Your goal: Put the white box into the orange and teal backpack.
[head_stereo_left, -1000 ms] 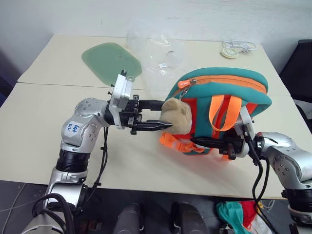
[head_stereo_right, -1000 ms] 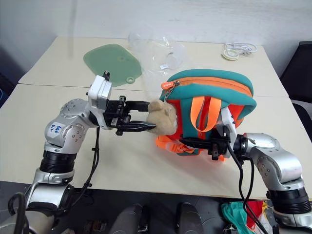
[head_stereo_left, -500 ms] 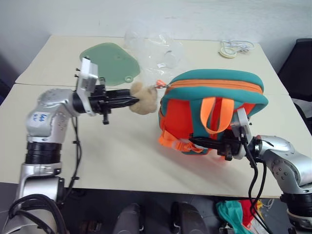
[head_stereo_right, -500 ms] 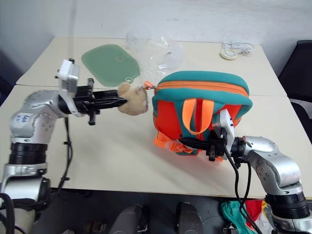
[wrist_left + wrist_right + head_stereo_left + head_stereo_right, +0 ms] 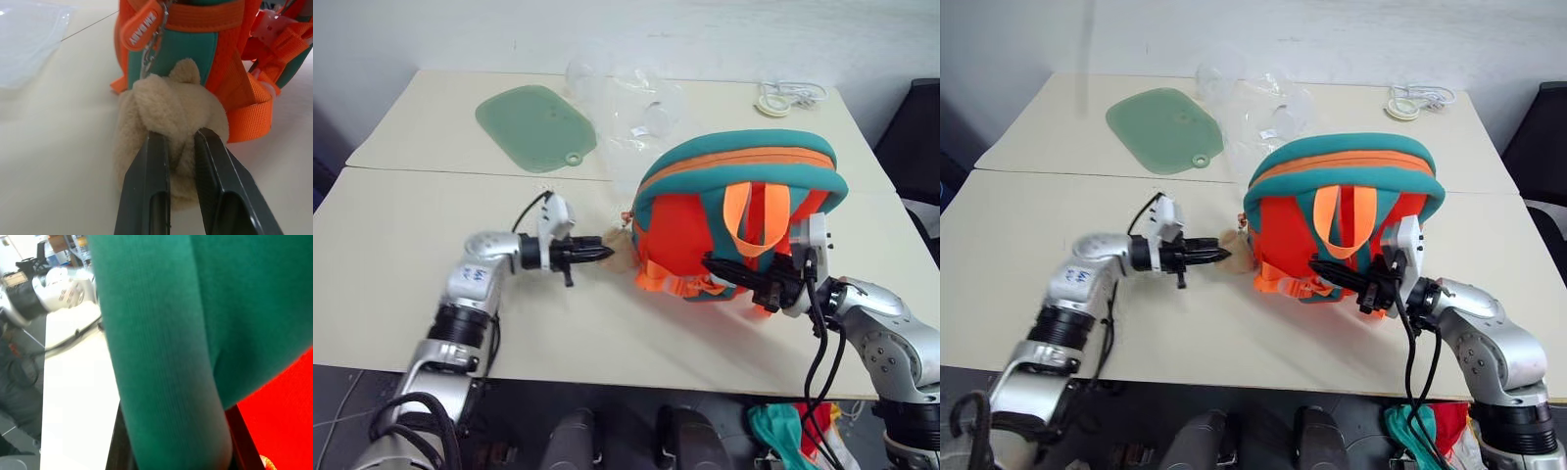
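Observation:
The orange and teal backpack (image 5: pixel 744 176) stands upright on the table with its straps facing me. Its tan plush toy (image 5: pixel 171 112) hangs by a clip from the zipper pull and rests on the table at the pack's left base. My left gripper (image 5: pixel 602 252) lies low over the table, shut on that toy, and both fingers (image 5: pixel 146 186) pinch the plush. My right gripper (image 5: pixel 713 263) is at the pack's lower front, shut on its teal padding (image 5: pixel 161 347). The white box is out of view.
A green rounded mat (image 5: pixel 536 127) lies at the back left. Crumpled clear plastic (image 5: pixel 626 98) sits behind the backpack. A coiled white cable (image 5: pixel 781 98) is at the back right. A seam (image 5: pixel 431 171) runs across between the two tabletops.
My left gripper came down and back towards the backpack with the plush toy, from raised out to the left to low beside the pack's base. The right gripper kept its hold.

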